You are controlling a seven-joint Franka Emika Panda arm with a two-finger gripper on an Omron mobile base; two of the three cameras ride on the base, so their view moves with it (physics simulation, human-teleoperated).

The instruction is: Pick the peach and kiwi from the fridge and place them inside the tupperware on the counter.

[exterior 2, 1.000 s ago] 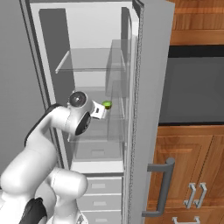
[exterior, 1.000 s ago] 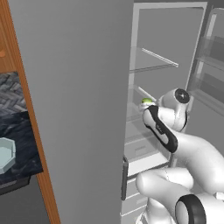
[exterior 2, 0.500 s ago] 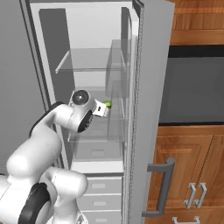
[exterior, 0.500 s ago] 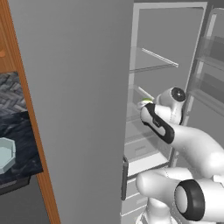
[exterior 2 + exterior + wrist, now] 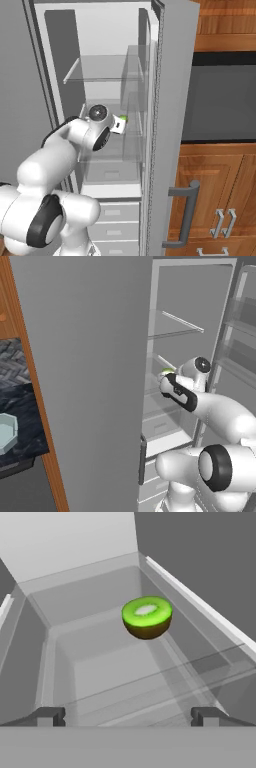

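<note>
The fridge (image 5: 100,356) stands open, and my arm reaches in at its middle glass shelf. On that shelf lies the kiwi (image 5: 147,617), a half fruit with a bright green cut face and brown skin; a bit of its green also peeps past my hand (image 5: 123,119) (image 5: 166,371). My gripper (image 5: 127,717) is open, a short way back from the kiwi, its fingertips (image 5: 47,716) set wide apart with nothing between them. The peach is out of view. Far left, the pale blue-grey tupperware (image 5: 6,432) rests on the black counter (image 5: 25,401).
The fridge door (image 5: 172,75) hangs open to the right of my arm, with door shelves (image 5: 240,331) on its inside. White drawers (image 5: 112,215) sit below the shelf. Wooden cabinets (image 5: 220,200) and a dark appliance front (image 5: 220,100) lie beyond the door.
My arm's lower links have swung round near the base while the hand edged slightly further onto the shelf toward the kiwi. The jaws have stayed open.
</note>
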